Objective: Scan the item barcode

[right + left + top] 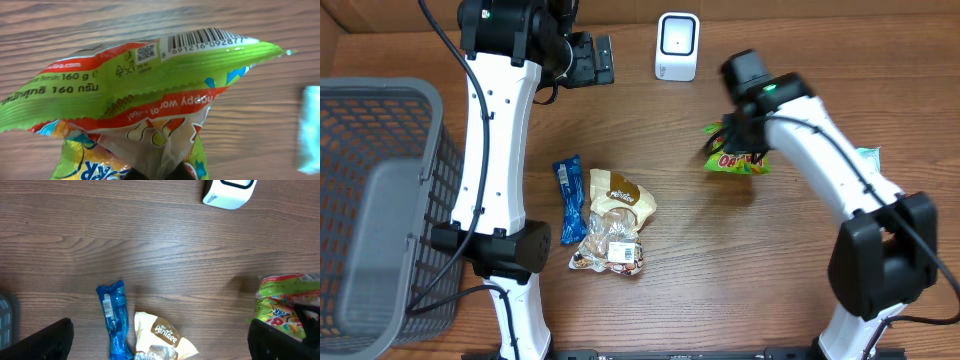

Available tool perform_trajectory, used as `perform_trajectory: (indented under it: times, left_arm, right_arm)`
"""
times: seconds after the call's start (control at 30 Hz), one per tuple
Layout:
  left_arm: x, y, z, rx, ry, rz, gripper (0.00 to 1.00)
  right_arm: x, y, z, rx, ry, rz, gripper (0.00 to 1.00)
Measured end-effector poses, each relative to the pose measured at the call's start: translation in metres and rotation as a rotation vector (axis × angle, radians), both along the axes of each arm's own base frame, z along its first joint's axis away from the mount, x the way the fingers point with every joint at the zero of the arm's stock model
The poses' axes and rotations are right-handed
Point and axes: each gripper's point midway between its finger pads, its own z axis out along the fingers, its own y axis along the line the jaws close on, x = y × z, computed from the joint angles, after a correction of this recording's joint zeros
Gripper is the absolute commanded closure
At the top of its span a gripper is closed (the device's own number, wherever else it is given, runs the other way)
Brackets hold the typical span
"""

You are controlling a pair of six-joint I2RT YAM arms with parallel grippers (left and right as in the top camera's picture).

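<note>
Hanging from the right jaws, which are clamped shut on it, the green snack bag (738, 160) is off the table (720, 270), below the right arm (820, 150). In the wrist view the grip is on the bag's middle. The barcode (205, 37) runs along the upper seam, clear of the jaws. Seen from overhead, the bag's long axis runs roughly left to right.

The white scanner (677, 47) stands well apart from the bag, farther from the robot's base and off to the bag's left. My judgement is that the coming move turns on this offset: the barcode seam has to be carried up and left and turned to face the scanner.

The left jaws stand wide apart and empty at the end of the left arm (495, 130), close beside the scanner on its left. They are the nearer pair, but the right holds the item.

By count:
- one scanner
- one held green bag
- one blue packet (568, 200)
- one tan bag (615, 215), touching the blue packet
- one pale packet (868, 156), partly hidden by the right arm
- one grey basket (380, 200) at the left edge
</note>
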Motion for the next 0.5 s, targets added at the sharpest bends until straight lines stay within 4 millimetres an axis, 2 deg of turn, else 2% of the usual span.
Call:
perform_trajectory:
  times: [0.1,0.13,0.2,0.27,0.3,0.4,0.5]
  left_arm:
    - [0.0,0.0,0.0,0.0,0.0,0.0,0.0]
    - [0.0,0.0,0.0,0.0,0.0,0.0,0.0]
    - [0.0,0.0,0.0,0.0,0.0,0.0,0.0]
    - [0.0,0.0,0.0,0.0,0.0,0.0,0.0]
    - [0.0,0.0,0.0,0.0,0.0,0.0,0.0]
    - [0.0,0.0,0.0,0.0,0.0,0.0,0.0]
    - [0.0,0.0,0.0,0.0,0.0,0.0,0.0]
  right_arm:
    - [-0.005,0.017,0.008,-0.181,-0.088,0.04,0.96]
    - [-0.005,0.019,0.01,-0.193,-0.096,0.044,0.92]
    - [-0.007,0.023,0.013,-0.228,-0.116,0.056,0.63]
    - [-0.011,0.022,0.015,-0.264,-0.116,0.065,0.26]
    - [-0.013,0.021,0.015,-0.274,-0.111,0.065,0.18]
    - [-0.016,0.02,0.014,-0.271,-0.094,0.068,0.04]
    - [-0.013,0.026,0.006,-0.174,-0.061,0.066,0.02]
